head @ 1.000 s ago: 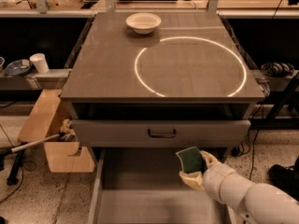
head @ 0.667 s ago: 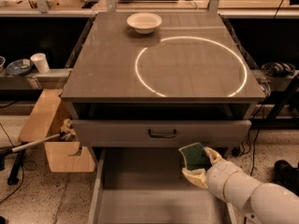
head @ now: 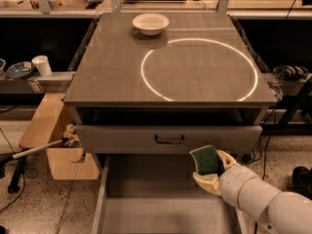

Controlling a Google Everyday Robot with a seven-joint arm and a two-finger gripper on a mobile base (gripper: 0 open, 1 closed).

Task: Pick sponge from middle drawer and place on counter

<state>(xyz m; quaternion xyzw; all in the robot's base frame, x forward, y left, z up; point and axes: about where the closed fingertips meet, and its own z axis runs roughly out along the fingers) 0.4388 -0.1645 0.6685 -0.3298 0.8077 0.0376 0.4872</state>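
My gripper (head: 210,168) is at the lower right, over the right side of the open middle drawer (head: 146,199), and is shut on the sponge (head: 205,160). The sponge shows its dark green face and stands tilted between the cream fingers (head: 229,158), lifted off the drawer floor, just below the drawer front with the black handle (head: 169,139). The counter (head: 122,67) with its bright white ring (head: 200,69) lies above and beyond the gripper.
A white bowl (head: 150,23) sits at the back of the counter. A wooden box (head: 53,145) stands left of the cabinet. A cup (head: 42,65) and a dish (head: 19,70) rest on a shelf at the left. Cables lie at the right.
My gripper has risen slightly and shifted a little right with the sponge in it, closer to the handled drawer front.
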